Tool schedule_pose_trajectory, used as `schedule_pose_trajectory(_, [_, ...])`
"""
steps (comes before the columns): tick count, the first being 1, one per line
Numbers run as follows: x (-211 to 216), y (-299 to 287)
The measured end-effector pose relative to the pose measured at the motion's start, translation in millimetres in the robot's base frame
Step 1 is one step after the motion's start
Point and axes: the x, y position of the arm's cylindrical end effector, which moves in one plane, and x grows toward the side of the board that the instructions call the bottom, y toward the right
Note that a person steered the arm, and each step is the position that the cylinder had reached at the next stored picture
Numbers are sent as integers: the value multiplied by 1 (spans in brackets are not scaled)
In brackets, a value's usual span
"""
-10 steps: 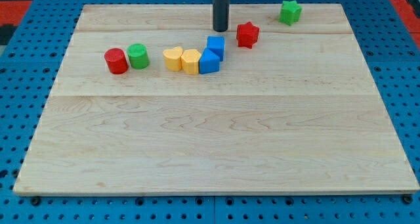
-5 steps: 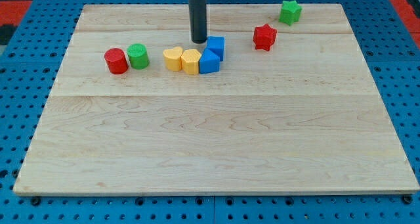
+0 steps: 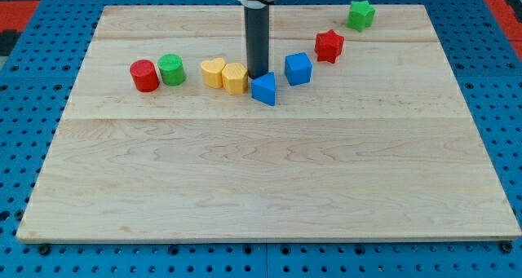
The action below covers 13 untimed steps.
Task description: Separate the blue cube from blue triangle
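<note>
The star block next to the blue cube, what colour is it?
Red star block, in the camera view.

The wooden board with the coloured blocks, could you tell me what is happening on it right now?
I am an arm ending in a dark rod, pushing blocks apart on the board. My tip sits just behind the blue triangle, right of the yellow blocks. The blue cube now stands clear of the triangle, up and to the view's right, near the red star. The red cylinder, green cylinder and green star lie apart from this.
</note>
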Motion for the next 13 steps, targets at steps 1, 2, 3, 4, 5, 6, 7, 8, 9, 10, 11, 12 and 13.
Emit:
schedule_pose_trajectory(1, [11, 7])
schedule_pose_trajectory(2, [22, -15])
schedule_pose_trajectory(3, [22, 0])
schedule_pose_trajectory(4, [22, 50])
schedule_pose_trajectory(5, [26, 78])
schedule_pose_trajectory(6, [41, 71])
schedule_pose_trajectory(7, [41, 32])
schedule_pose_trajectory(8, [39, 52])
schedule_pose_trajectory(9, [-6, 42])
schedule_pose_trajectory(10, [-20, -1])
schedule_pose_trajectory(11, [-29, -32])
schedule_pose_trajectory(12, [-67, -57])
schedule_pose_trajectory(13, [-86, 2])
